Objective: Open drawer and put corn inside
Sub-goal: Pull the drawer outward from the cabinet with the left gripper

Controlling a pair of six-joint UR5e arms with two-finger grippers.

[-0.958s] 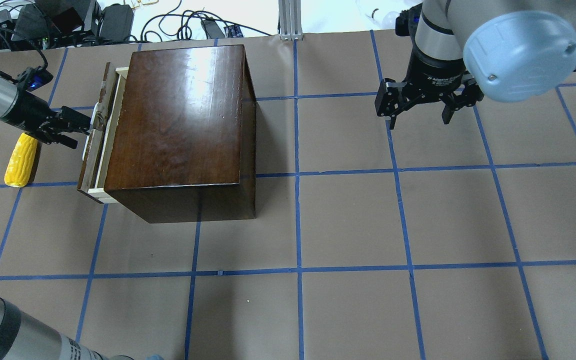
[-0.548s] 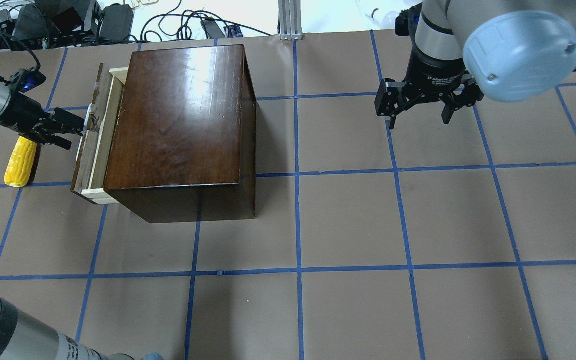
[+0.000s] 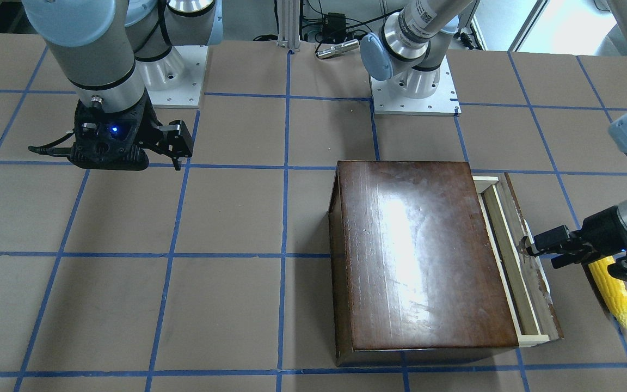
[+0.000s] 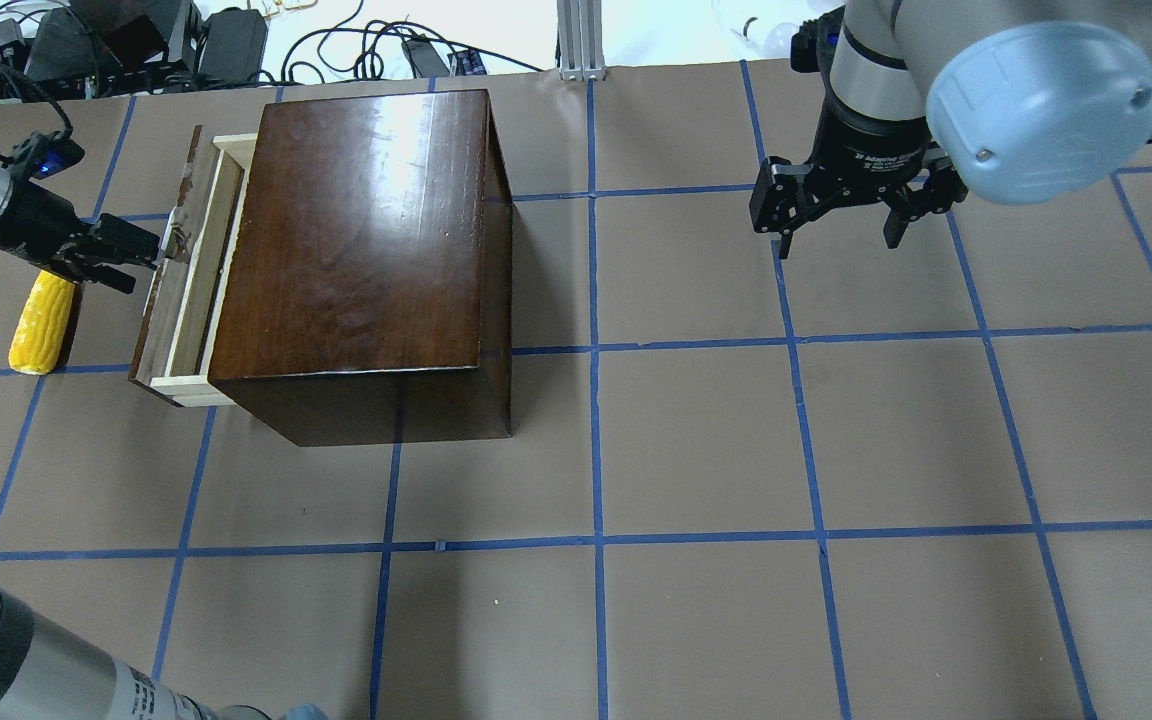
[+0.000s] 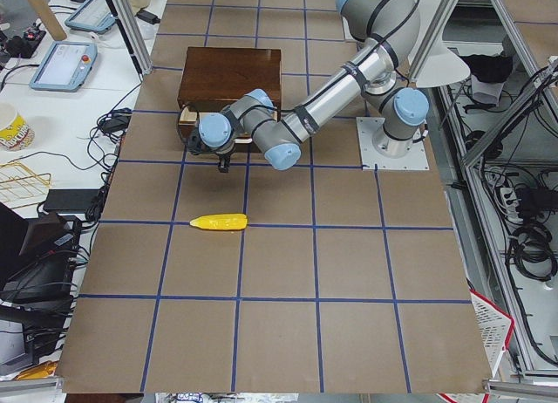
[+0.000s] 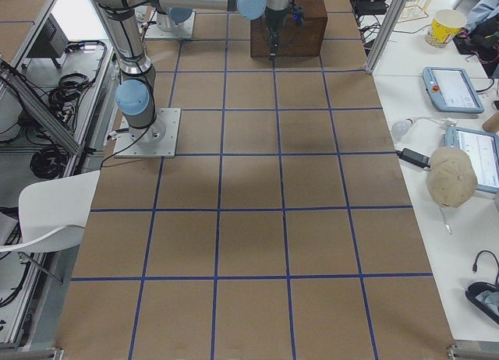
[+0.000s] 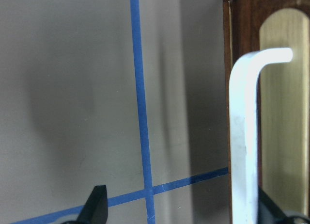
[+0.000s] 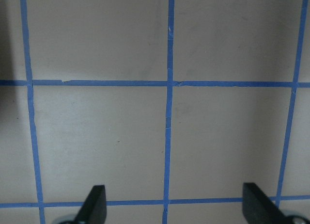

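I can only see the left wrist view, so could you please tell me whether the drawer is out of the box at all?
Observer: Partly. In the overhead view the drawer sticks out of the box, and a narrow strip of its pale inside is showing.
Operator: Thank you. Where is the corn?
Observer: The corn lies on the table near the left gripper, out beyond the drawer's front panel, not inside it.
Operator: And the other arm?
Observer: The right gripper hangs open above the table, well away from the box, and holds nothing.
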